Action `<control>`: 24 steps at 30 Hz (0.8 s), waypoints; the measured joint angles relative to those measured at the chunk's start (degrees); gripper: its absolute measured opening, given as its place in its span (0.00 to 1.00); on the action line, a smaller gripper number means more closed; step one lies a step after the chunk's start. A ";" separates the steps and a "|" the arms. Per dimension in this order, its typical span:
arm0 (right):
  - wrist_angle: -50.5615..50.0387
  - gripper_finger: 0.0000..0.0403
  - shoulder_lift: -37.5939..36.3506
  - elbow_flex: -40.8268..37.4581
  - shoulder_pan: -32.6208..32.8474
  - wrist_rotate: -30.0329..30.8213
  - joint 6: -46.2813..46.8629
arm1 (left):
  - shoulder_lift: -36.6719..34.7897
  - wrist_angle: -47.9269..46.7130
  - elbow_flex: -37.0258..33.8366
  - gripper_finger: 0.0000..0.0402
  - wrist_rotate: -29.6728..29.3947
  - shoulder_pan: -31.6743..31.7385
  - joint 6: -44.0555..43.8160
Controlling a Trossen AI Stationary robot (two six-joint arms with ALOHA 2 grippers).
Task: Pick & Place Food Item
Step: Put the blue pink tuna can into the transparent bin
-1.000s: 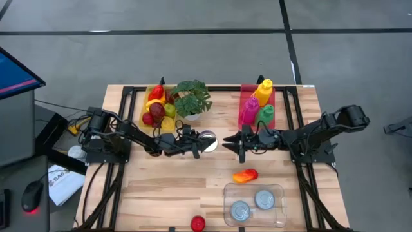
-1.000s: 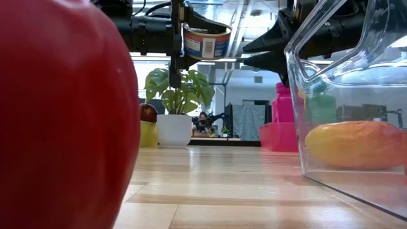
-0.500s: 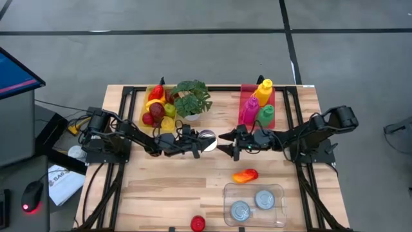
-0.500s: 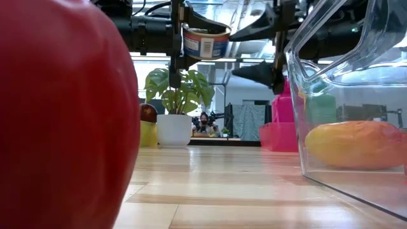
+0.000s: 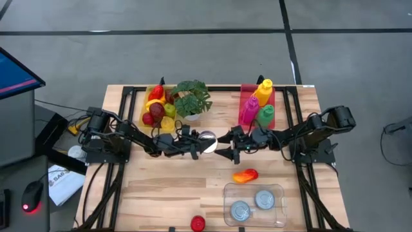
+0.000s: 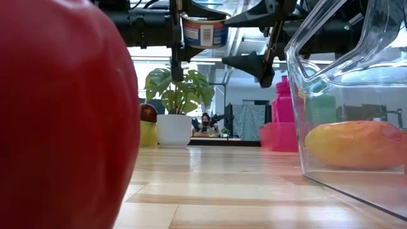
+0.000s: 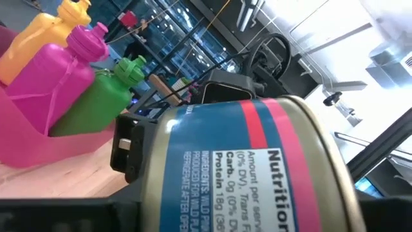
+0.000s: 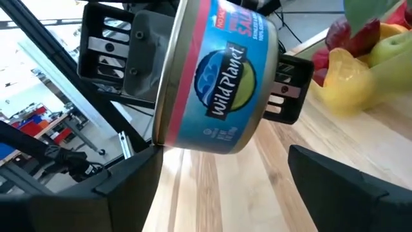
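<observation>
A blue-labelled food can hangs in the air above the middle of the table, held by my left gripper, which reaches in from the left and is shut on it. The label fills the left wrist view. My right gripper comes level from the right and stands open. Its two fingers lie on either side of the can, with a gap showing between them and the can. The low view shows the can high above the tabletop. My left gripper pinches the can between its two fingers, one pad on one side and the other pad on the opposite side. The fingers come about level from the table's left. The can is lifted well clear of the table and sits tilted.
An orange-yellow food item lies right of centre. Near it, a clear container holds two cans. A red item sits at the near edge. A fruit tray, a potted plant and a pink tray of bottles stand along the far side.
My right gripper has opened from nearly shut to wide. It has moved toward the table's left, up to the can, rolling somewhat, so that its fingers now stand either side of the can. The left gripper has kept its hold.
</observation>
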 joint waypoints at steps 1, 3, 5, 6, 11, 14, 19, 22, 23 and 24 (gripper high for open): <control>0.25 0.82 0.00 -0.01 0.00 0.00 0.00 | 0.00 0.10 0.00 0.43 -0.06 0.02 0.00; 0.71 0.82 -0.02 0.00 0.00 -0.44 -0.40 | 0.00 -0.35 0.00 0.43 -0.52 0.02 0.24; 0.96 0.82 -0.34 0.26 0.03 -2.24 -1.34 | 0.31 -0.82 -0.19 0.43 -0.34 0.09 0.33; 1.08 0.82 -0.25 0.21 -0.02 -3.61 -1.73 | 0.22 -1.02 -0.15 0.43 -0.56 0.06 0.38; 1.10 0.82 -0.24 0.22 -0.02 -4.30 -1.66 | 0.22 -0.86 -0.15 0.43 -0.35 0.02 0.35; 1.82 0.82 -0.24 0.20 -0.02 -4.25 -0.88 | 0.20 -0.58 -0.15 0.43 -0.39 0.02 0.33; 1.28 0.82 -0.16 1.06 0.03 -1.47 1.34 | 0.13 -0.65 -0.15 0.43 -0.65 0.09 0.32; 0.69 0.82 0.60 1.99 0.02 -1.22 1.57 | 0.09 -1.26 -0.13 0.43 -0.65 0.06 0.31; 0.69 0.82 0.99 2.41 0.04 -1.22 1.72 | 0.09 -1.28 -0.13 0.43 -0.54 0.06 0.31; 0.67 0.81 1.18 2.72 0.04 -1.22 2.21 | 0.09 -1.26 -0.13 0.43 -0.52 0.06 0.31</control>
